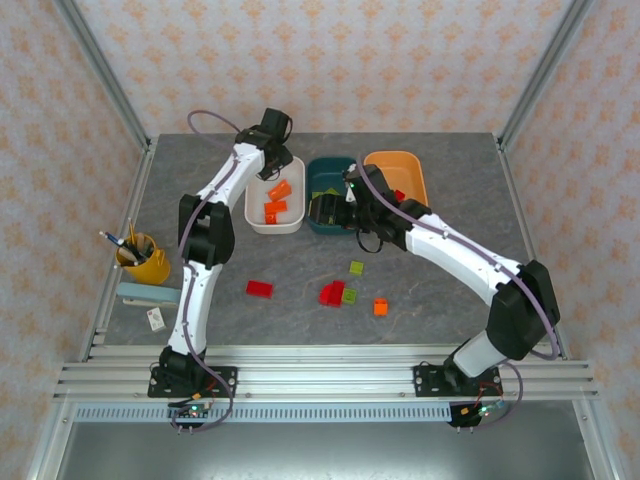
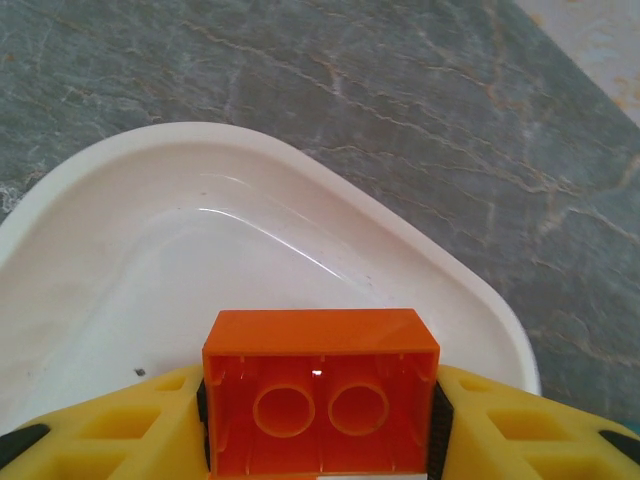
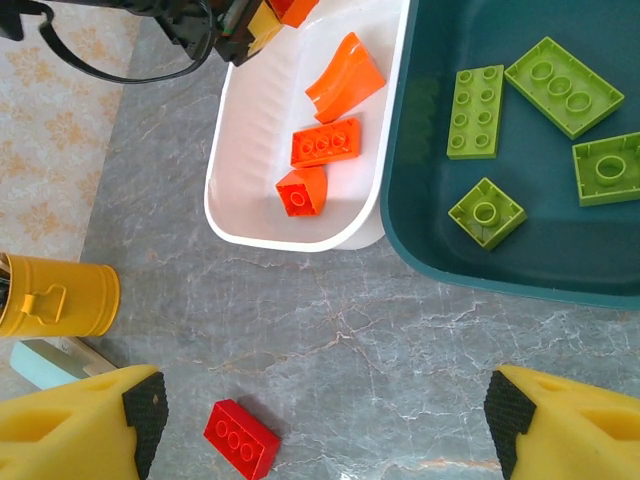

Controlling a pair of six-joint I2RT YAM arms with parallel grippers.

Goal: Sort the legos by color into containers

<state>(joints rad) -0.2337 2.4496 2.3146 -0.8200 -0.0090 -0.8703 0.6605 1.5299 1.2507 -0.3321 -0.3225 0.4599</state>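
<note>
One orange brick clamped in left gripper over white bin | right gripper apart

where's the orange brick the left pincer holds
Left wrist view: the orange brick sits gripped in the left pincer, over a corner of the white bin.

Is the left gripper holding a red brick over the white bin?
No, the left gripper holds an orange brick above the white bin.

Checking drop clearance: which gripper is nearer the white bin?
Left. The left gripper hangs over the white bin, gripping an orange brick; the right gripper hovers outside it, near the teal bin.
</note>
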